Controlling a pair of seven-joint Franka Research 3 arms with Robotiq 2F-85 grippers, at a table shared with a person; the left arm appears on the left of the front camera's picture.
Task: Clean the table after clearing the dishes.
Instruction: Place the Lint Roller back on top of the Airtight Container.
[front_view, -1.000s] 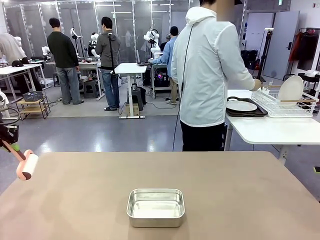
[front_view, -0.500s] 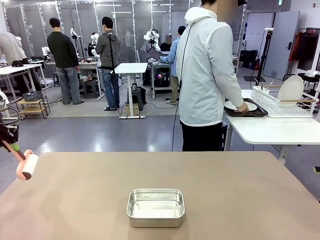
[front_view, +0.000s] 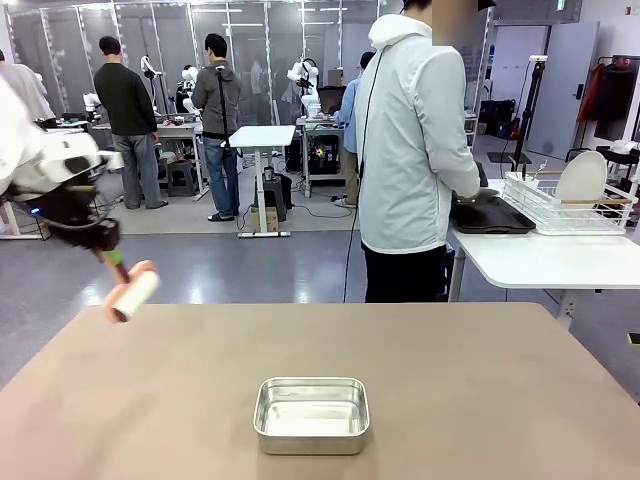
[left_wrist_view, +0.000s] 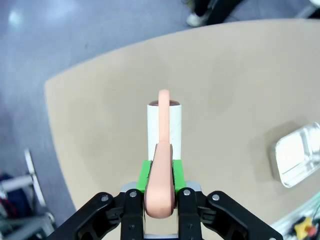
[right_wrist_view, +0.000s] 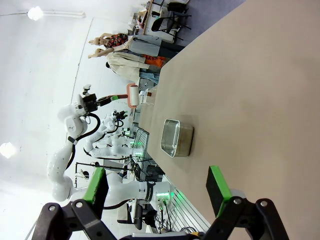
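My left claw clenched on peach-handled white lint roller, poised over bare taupe-brown matte surface. Right claw released, empty. Risks: roller sweep clips small rectangular steel pan, shoves it off; handle twists in grip.

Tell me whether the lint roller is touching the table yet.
Apart. In the front view the lint roller, held in the left tool, hangs in the air over the left part of the table, with grey floor showing behind it.
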